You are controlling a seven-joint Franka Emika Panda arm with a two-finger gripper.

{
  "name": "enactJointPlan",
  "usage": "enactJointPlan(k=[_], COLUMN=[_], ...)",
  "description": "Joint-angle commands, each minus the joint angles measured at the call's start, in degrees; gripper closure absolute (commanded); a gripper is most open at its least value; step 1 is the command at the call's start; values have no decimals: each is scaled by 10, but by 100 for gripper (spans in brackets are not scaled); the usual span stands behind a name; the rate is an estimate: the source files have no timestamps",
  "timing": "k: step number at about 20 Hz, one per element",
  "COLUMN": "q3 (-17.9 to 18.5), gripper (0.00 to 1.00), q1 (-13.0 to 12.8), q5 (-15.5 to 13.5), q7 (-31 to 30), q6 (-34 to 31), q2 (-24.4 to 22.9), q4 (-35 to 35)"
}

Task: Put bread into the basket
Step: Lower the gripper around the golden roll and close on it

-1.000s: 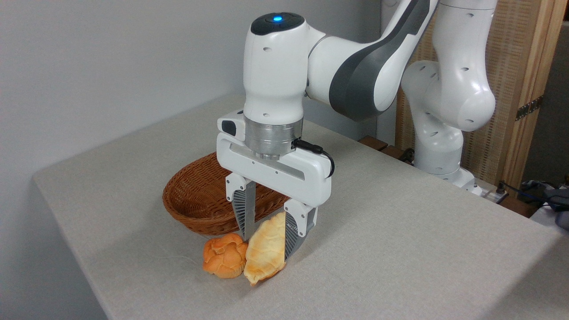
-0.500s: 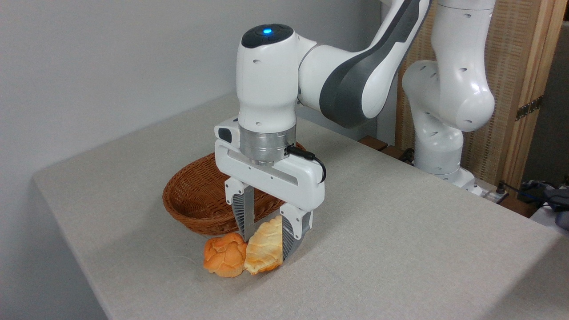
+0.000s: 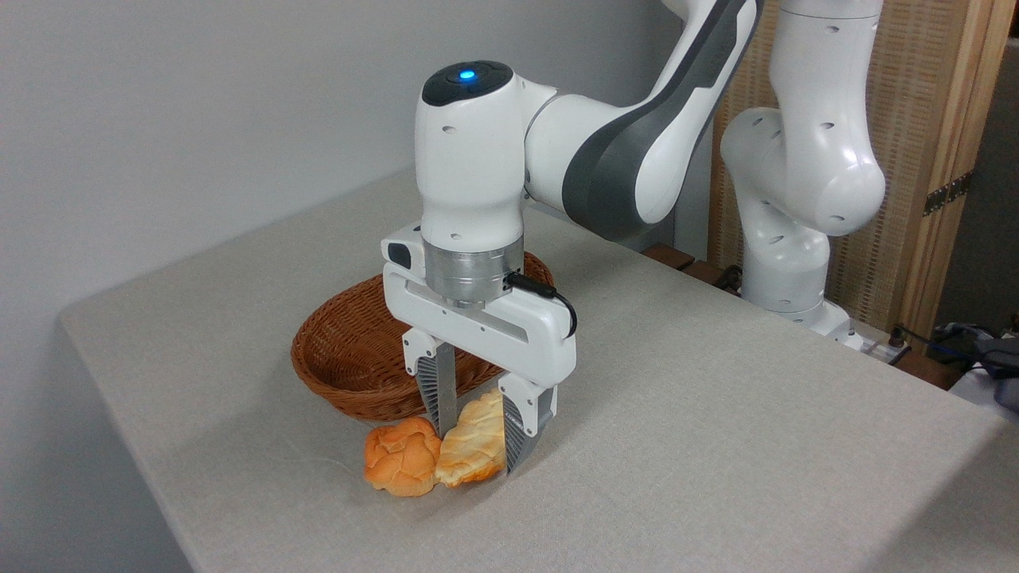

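Lowered and shifted slightly left vs 1 s ago, the arm now points its wrist straight down w/ the gripper fingers open around the bread, which rests low on the table touching the orange bun. Basket sits just beyond, bread not in it. No readable writing; grey cloth-covered table, plain grey wall, wooden screen far right.

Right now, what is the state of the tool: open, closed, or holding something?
Tool: open around the bread, one finger on each side of the loaf.
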Motion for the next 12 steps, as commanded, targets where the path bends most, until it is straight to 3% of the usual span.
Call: enactJointPlan(k=[1,3,12], q3=[6,5,5], gripper=[52,63,63], q1=[-7,-7,-7], q5=[-11,-11,-11], q7=[4,4,4], q6=[11,11,11], q2=[-1,-1,-2], q4=[-6,-6,-6])
